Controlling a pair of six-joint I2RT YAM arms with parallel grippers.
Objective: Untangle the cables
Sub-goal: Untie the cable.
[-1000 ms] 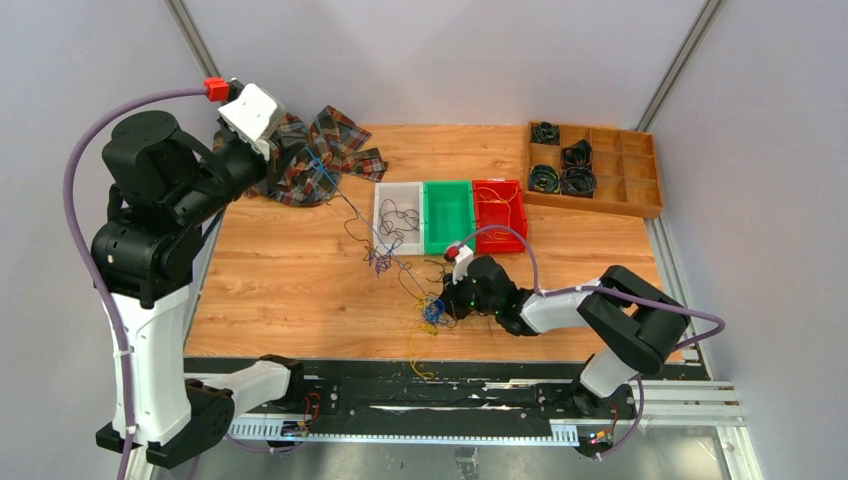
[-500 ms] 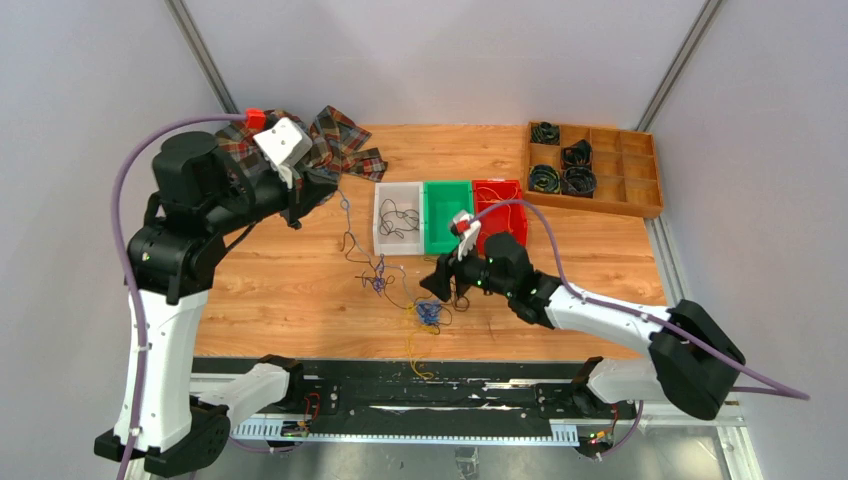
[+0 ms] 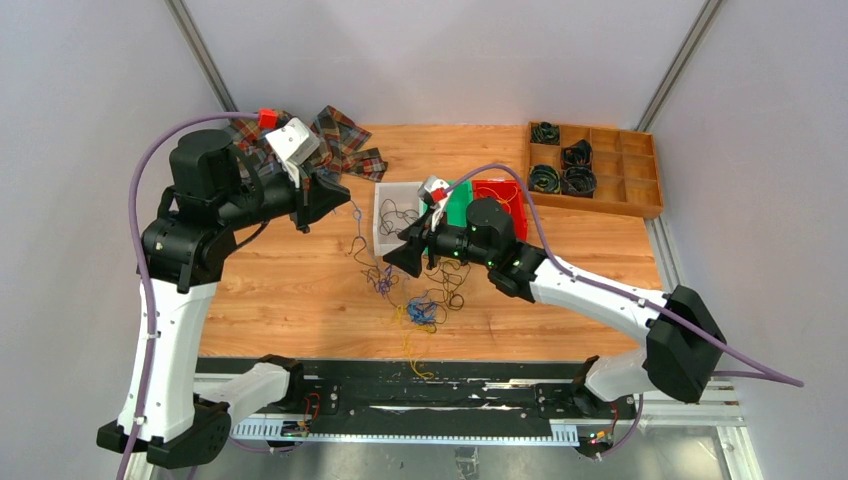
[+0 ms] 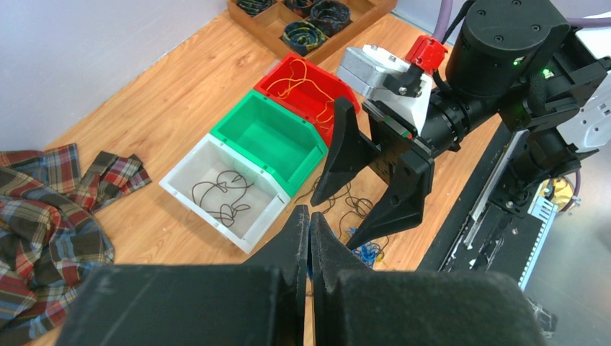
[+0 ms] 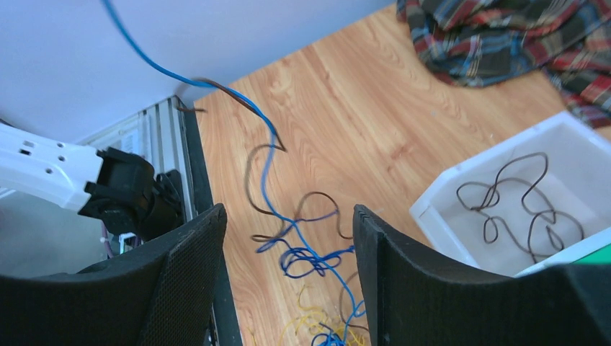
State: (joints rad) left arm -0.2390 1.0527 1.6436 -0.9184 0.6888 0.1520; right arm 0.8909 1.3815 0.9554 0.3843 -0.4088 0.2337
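Wooden tabletop [image 3: 280, 290] carries the cables [image 3: 410, 305] as a blue, brown and yellow tangle near the front edge, just before the white bin [image 3: 379, 222]. Left gripper [image 3: 335, 198] is clamped on a blue strand rising from the tangle. Right gripper [image 3: 407, 252] hovers above the tangle, jaws spread and empty. Risk: pulling the strand upward may cinch knots tighter or drag the whole bundle.

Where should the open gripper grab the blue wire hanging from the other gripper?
Probably the single raised stretch of the blue wire, between the shut left gripper and the tangle on the table. It hangs in the air there, nearly alone, so the open right gripper can come from the side, one finger each side. Lower down it loops into that tangle.
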